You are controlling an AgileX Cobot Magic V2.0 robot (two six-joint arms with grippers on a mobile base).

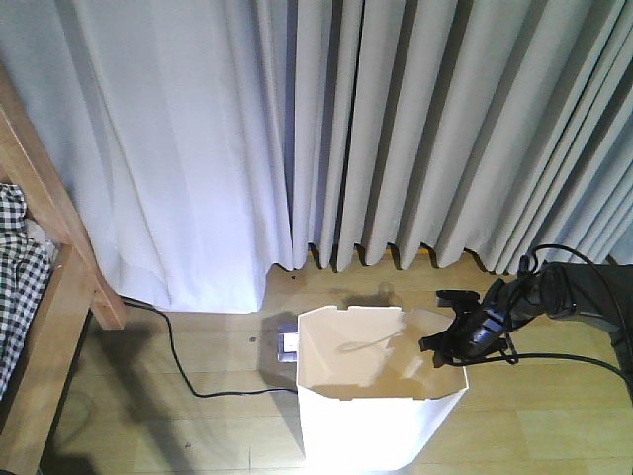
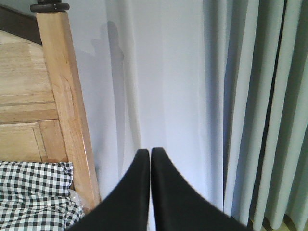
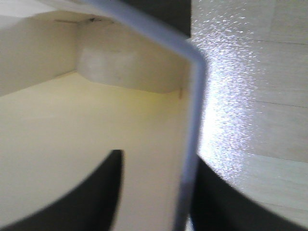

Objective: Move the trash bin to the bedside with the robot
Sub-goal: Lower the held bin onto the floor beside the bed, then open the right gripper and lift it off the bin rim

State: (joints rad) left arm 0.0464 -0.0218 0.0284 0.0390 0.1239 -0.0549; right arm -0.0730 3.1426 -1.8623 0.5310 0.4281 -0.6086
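The white trash bin (image 1: 368,427) stands on the wood floor at the lower centre, its cream inside showing. My right gripper (image 1: 450,344) is at the bin's right rim. In the right wrist view it (image 3: 158,156) is open and straddles the bin wall (image 3: 191,120), with one finger (image 3: 96,192) inside, apart from the wall, and the other (image 3: 226,202) outside against it. The bed's wooden frame (image 1: 61,297) and checked bedding (image 1: 18,282) lie at the far left, well apart from the bin. My left gripper (image 2: 150,152) is shut on nothing, facing the bedpost (image 2: 62,106) and curtain.
Grey-white curtains (image 1: 396,129) hang to the floor across the back. A black cable (image 1: 183,371) runs over the floor from near the bed to the bin's left side, passing in front of a small box (image 1: 288,345). Black cables trail from the right arm (image 1: 564,297).
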